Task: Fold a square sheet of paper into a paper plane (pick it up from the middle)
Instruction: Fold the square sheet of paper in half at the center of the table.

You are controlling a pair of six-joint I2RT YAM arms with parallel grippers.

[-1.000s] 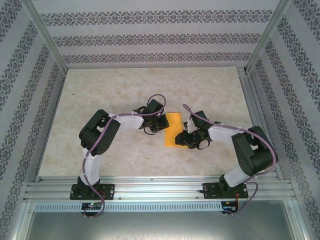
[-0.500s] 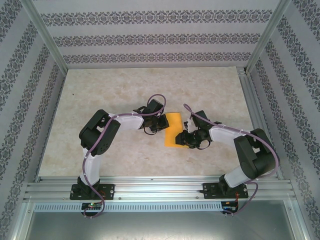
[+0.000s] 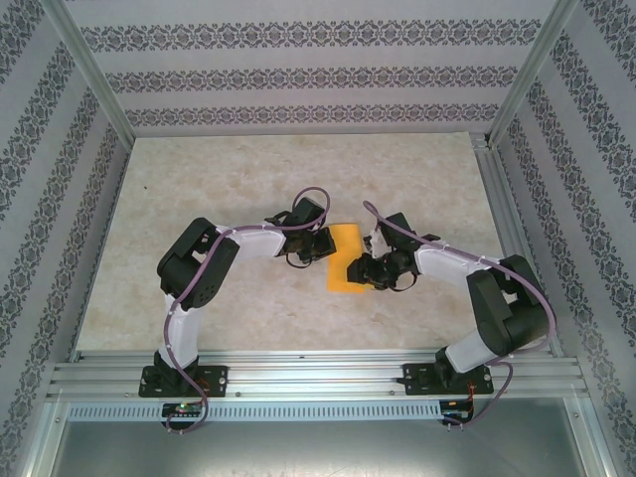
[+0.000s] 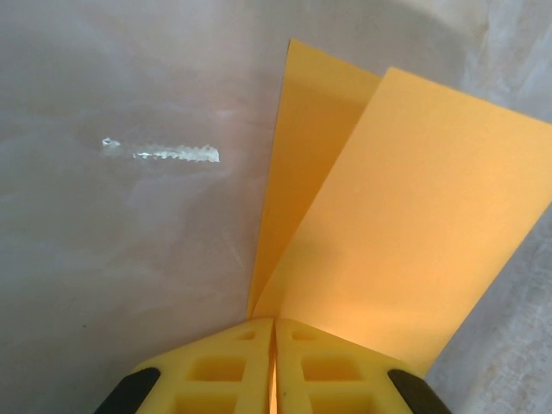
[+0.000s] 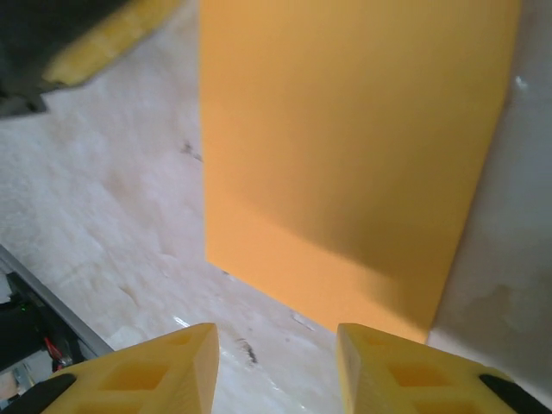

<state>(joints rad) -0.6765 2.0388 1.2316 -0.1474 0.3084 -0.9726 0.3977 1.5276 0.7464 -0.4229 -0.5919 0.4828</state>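
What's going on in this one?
Two arms are working an orange paper on the table. The left gripper is shut on the paper, which is folded over into two layers that spread apart away from the pinch. The right gripper is open, close to the paper's edge and holding nothing. From above, the paper is a folded rectangle, not yet a plane.
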